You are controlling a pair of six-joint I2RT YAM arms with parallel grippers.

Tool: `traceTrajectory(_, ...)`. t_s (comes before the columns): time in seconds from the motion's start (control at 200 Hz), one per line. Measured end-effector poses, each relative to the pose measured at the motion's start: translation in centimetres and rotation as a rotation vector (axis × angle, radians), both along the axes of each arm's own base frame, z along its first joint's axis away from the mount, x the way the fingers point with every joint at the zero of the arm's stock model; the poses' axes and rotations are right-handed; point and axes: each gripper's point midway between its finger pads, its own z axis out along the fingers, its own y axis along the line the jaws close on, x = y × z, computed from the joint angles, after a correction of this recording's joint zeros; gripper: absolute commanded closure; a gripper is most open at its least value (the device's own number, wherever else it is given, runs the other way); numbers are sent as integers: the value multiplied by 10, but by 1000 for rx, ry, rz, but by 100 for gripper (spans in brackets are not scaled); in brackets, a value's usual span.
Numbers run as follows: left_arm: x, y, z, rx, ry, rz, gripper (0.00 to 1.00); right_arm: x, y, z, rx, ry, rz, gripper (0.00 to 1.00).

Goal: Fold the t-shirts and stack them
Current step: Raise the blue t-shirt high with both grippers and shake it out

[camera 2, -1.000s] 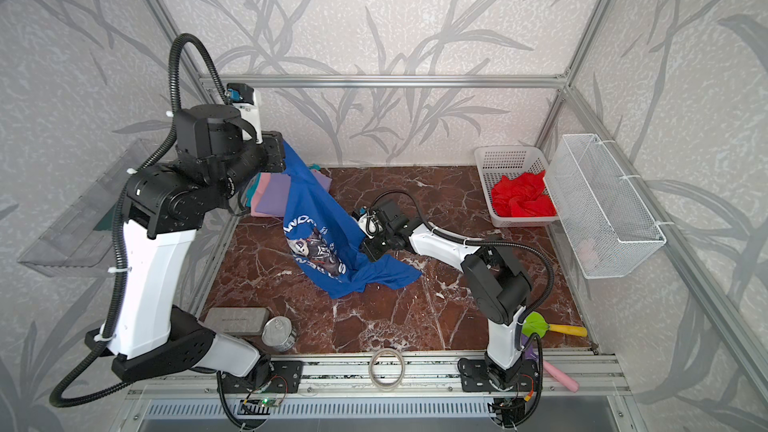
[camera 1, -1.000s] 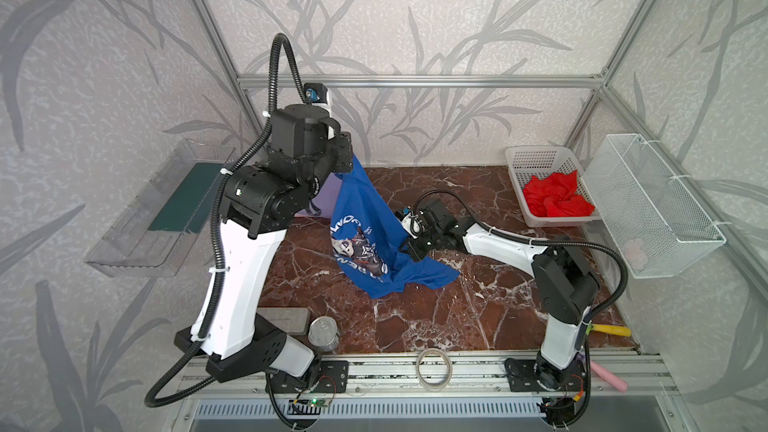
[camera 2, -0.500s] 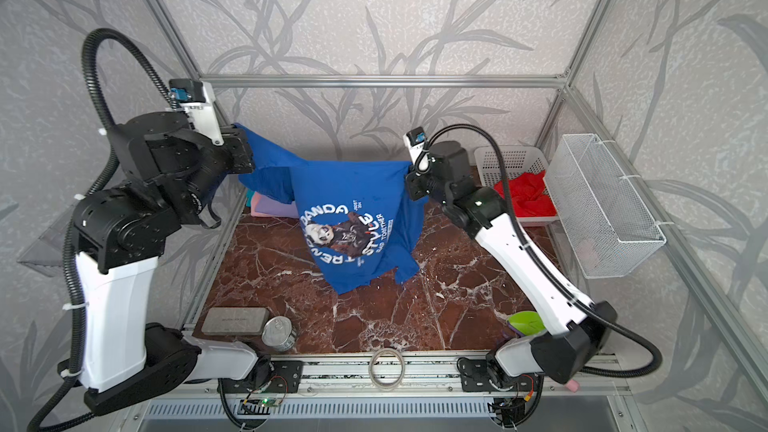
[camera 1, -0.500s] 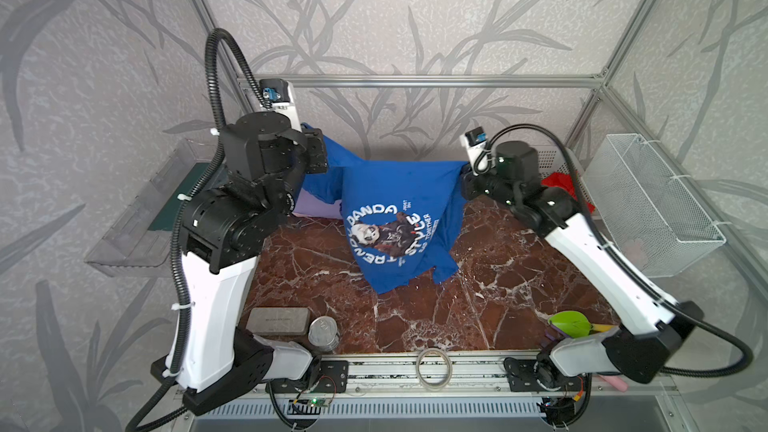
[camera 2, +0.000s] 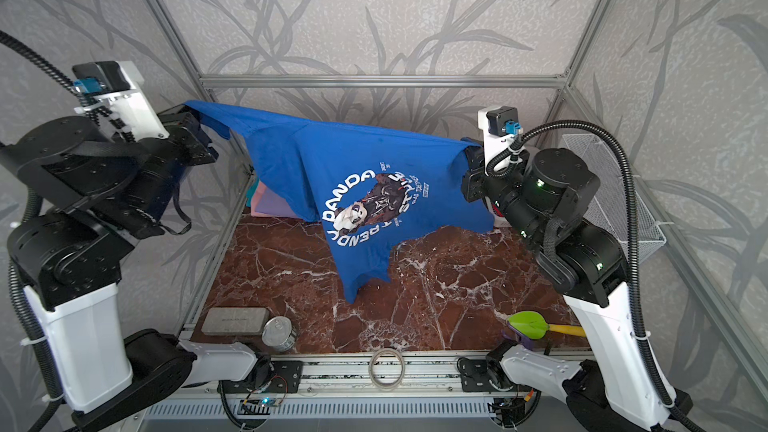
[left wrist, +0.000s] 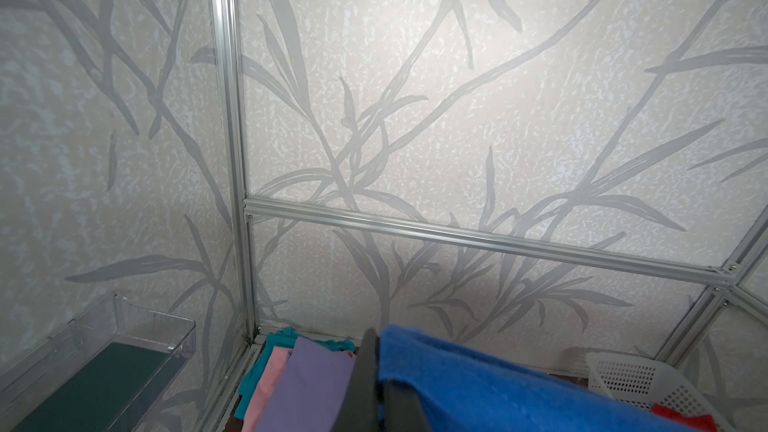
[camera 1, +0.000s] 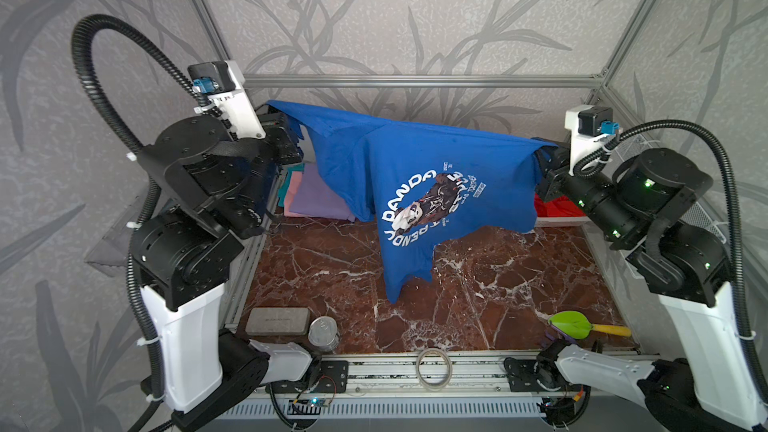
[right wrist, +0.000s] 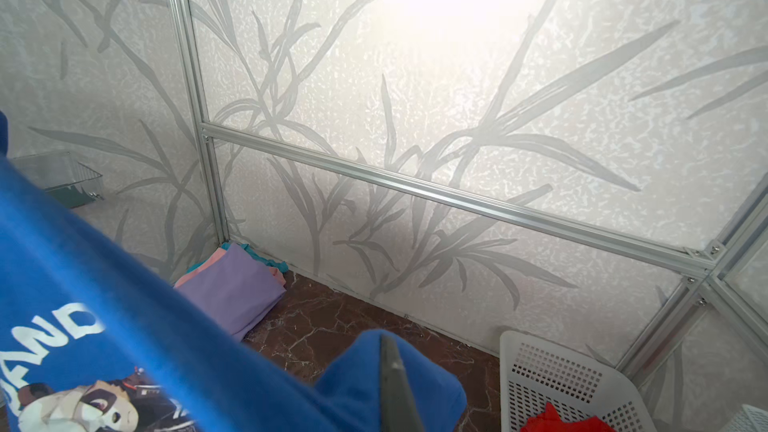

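A: Where's the blue t-shirt (camera 1: 415, 168)?

B: Up off the marble table (camera 1: 478, 284), stretched between both arms in both top views. The left gripper (camera 1: 286, 137) has one top corner at the back left, the right gripper (camera 1: 542, 157) has the other at the back right. The left end sits higher, so the top edge slopes.

A: Fingers?

B: Both pairs are pressed together on cloth. Left wrist view: dark fingers (left wrist: 368, 376) pinch a blue fold. Right wrist view: one grey finger (right wrist: 392, 371) shows with blue cloth bunched against it — its mate is hidden.

A: Print readable?

B: White lettering faces the top camera, arced round a panda-face graphic, whole ring tilted. "PANDA" reads clean. The lower arc shows "REND" plus letters lost in a fold. The right side looks like "STYLE". Small lines beside it — too small to read.

A: Hem?

B: Hangs to a point over mid-table. Cannot tell if the tip touches.

A: Other shirts?

B: Folded stack in the back-left corner, partly behind the hanging cloth: lavender t-shirt (left wrist: 307, 384) on top, pink t-shirt (left wrist: 270, 380) under it, teal t-shirt (left wrist: 253, 376) at the bottom. The red t-shirt (right wrist: 557, 419) lies crumpled in the white basket (right wrist: 557, 371) at the back right, near the right gripper.

A: Clutter?

B: Front edge: grey block (camera 1: 277, 321), its faint marking illegible, with a can (camera 1: 323, 329) just beside it. The tape ring (camera 1: 434, 367) sits on the rail. All apart from the shirt.
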Motion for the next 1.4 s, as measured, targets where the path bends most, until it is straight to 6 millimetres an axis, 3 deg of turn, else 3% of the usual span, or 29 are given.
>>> traceTrajectory(0.185,-5,-3,12,-6,-46,-28,100,3,-7,-3,-13,13,-49,100)
traceTrajectory(0.325,8,-7,10,13,-46,-6,100,23,-9,-25,-59,61,-125,100)
traceTrajectory(0.405,28,-13,-3,42,-15,28,100,41,-9,-47,-96,109,-184,100)
traceTrajectory(0.625,131,-56,-76,169,177,114,100,115,-38,-148,-145,375,-360,100)
traceTrajectory(0.705,161,-70,-105,218,251,133,100,121,-44,-162,-143,423,-375,100)
traceTrajectory(0.765,167,-72,-117,240,284,139,100,119,-45,-162,-133,429,-370,100)
traceTrajectory(0.835,162,-68,-114,237,281,148,100,110,-43,-149,-103,410,-341,100)
traceTrajectory(0.905,140,-56,-97,211,244,152,100,98,-40,-131,-65,373,-306,100)
traceTrajectory(1.08,57,-16,-38,92,78,123,100,47,-24,-78,56,264,-126,100)
traceTrajectory(1.165,30,-4,-21,48,22,97,100,24,-16,-61,97,233,-40,100)
traceTrajectory(1.275,13,0,-12,20,-13,62,100,-1,-13,-45,141,213,31,100)
traceTrajectory(1.4,9,-1,-8,22,-21,41,100,-18,-14,-33,172,197,69,100)
